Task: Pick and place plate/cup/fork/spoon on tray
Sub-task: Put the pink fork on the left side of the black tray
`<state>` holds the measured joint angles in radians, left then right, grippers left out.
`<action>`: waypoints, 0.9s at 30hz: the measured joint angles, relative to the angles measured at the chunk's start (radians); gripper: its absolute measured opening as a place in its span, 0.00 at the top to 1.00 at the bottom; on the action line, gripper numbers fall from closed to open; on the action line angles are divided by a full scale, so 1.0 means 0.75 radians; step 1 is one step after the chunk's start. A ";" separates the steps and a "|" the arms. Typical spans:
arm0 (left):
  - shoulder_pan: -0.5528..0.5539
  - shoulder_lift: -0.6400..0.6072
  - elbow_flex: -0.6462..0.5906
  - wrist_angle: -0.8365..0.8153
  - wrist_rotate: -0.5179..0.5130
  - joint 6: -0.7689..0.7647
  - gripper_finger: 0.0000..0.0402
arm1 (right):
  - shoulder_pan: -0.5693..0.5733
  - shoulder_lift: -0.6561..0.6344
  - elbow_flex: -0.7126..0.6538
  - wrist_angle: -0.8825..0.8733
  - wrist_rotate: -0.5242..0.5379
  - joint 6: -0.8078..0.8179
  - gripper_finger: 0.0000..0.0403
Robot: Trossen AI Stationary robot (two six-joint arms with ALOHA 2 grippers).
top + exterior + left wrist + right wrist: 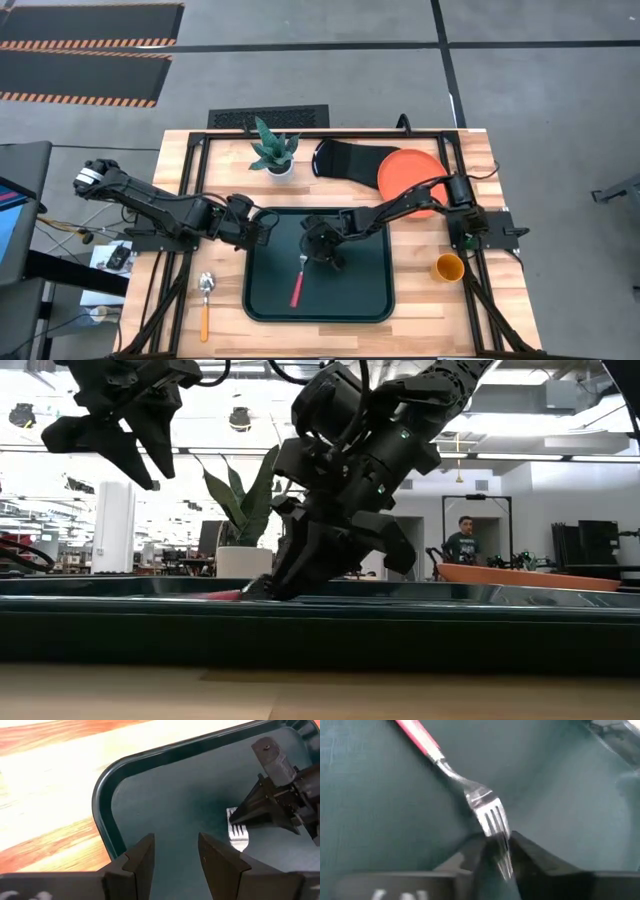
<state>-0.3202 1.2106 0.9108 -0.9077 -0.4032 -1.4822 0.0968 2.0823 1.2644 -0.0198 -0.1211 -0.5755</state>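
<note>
The dark green tray (370, 300) lies mid-table. The red-handled fork (298, 282) lies in it, and my right gripper (318, 250) is closing on its tines (492, 822). My left gripper (264, 226) hangs open and empty above the tray's far left corner (107, 785); in the low view it is high at the left (130, 435). The spoon (205, 300) lies on the table left of the tray. The orange-yellow cup (448, 267) stands right of the tray. The orange-red plate (405, 170) rests at the far right, partly on a black mitt. My right gripper has the tips of the fork's silver tines (501, 851) between its two still-parted fingers. The fingers (290, 565) slant down from the table's far right, roughly along the fork. The red handle (225, 596) lies low on the tray floor, pointing to the near edge.
A potted plant (274, 152) stands at the far edge beside the black oven mitt (345, 160). A person (461, 543) shows in the room behind. Bare tray floor lies right of the fork (360, 275).
</note>
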 joint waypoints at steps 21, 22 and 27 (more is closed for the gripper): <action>0.000 -0.010 -0.001 -0.004 -0.007 0.038 0.66 | -0.036 0.001 0.707 -1.127 -0.182 -0.312 0.99; 0.000 -0.016 -0.001 -0.007 -0.009 0.041 0.66 | -0.036 0.037 0.775 -1.183 -0.189 -0.313 0.99; 0.000 -0.040 -0.002 -0.047 -0.017 0.023 0.66 | -0.032 0.233 1.054 -1.323 -0.191 -0.286 0.99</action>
<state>-0.3202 1.1807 0.9096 -0.9431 -0.4156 -1.4647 0.0729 2.2570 2.0548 -1.0120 -0.2646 -0.7899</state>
